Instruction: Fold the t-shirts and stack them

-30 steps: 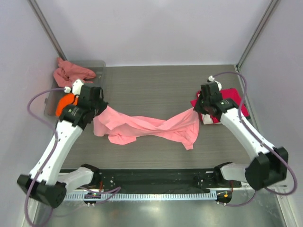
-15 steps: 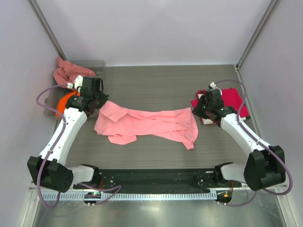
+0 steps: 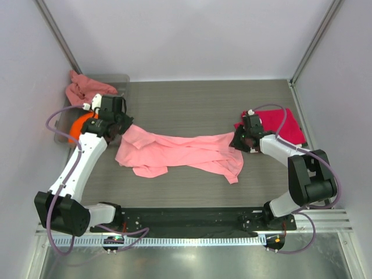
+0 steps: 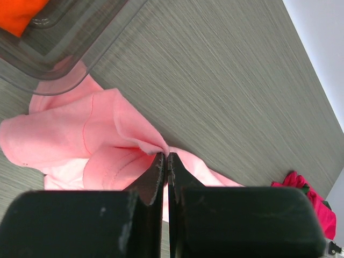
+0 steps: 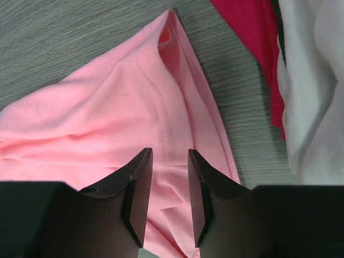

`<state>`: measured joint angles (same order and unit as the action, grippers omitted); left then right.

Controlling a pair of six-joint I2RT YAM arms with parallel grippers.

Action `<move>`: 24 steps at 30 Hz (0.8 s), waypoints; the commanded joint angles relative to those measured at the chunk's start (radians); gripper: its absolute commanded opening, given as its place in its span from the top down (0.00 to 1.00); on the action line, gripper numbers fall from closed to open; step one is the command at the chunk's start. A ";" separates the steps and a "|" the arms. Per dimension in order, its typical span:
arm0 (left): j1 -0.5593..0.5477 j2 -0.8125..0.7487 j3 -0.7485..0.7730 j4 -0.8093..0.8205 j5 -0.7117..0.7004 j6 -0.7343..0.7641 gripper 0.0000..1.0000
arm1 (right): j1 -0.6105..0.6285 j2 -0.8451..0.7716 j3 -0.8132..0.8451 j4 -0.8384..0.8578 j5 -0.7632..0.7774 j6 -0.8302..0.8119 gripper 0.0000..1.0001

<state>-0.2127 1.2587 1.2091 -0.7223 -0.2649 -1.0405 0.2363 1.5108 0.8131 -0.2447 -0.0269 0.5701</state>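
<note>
The light pink t-shirt (image 3: pixel 180 152) lies crumpled lengthways across the middle of the table. My left gripper (image 3: pixel 123 127) is shut on a fold at its left end, as the left wrist view shows at the fingertips (image 4: pixel 165 156) pinching pink cloth (image 4: pixel 102 134). My right gripper (image 3: pixel 239 142) is open just over the shirt's right end, with its jaws apart above the pink cloth (image 5: pixel 107 118) and nothing between them (image 5: pixel 169 156). The crimson red t-shirt (image 3: pixel 288 125) lies at the right, over a white one (image 5: pixel 314 97).
A grey plastic tray (image 3: pixel 119 84) stands at the back left, holding a dusty rose t-shirt (image 3: pixel 84 88) and an orange one (image 3: pixel 78 129). The tray's corner (image 4: pixel 70 54) is close to my left gripper. Walls close in on the left, back and right.
The right gripper has let go of the pink shirt's right end and now sits open over it. The shirt, earlier stretched and twisted between both grippers, now lies slack. The left gripper moved a little sideways and down.
</note>
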 commanded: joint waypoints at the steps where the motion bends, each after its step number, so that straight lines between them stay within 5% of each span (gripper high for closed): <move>1: 0.009 -0.007 -0.006 0.047 0.009 -0.003 1.00 | 0.004 0.017 -0.017 0.081 -0.002 0.004 0.61; 9: 0.007 -0.012 -0.013 0.049 0.015 -0.007 1.00 | 0.005 0.052 -0.034 0.096 -0.007 -0.003 0.61; 12: 0.007 -0.027 -0.026 0.047 0.013 -0.007 1.00 | 0.003 0.051 -0.045 0.108 -0.024 -0.004 0.68; 17: 0.007 -0.022 -0.036 0.035 0.009 -0.003 1.00 | 0.003 -0.024 -0.031 0.081 -0.034 0.001 0.97; 24: 0.007 -0.021 -0.048 0.031 0.019 -0.003 1.00 | 0.001 -0.197 0.014 -0.040 -0.024 -0.006 0.99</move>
<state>-0.2127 1.2564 1.1706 -0.7082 -0.2565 -1.0420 0.2363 1.4151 0.7780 -0.2409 -0.0517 0.5732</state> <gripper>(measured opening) 0.008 0.023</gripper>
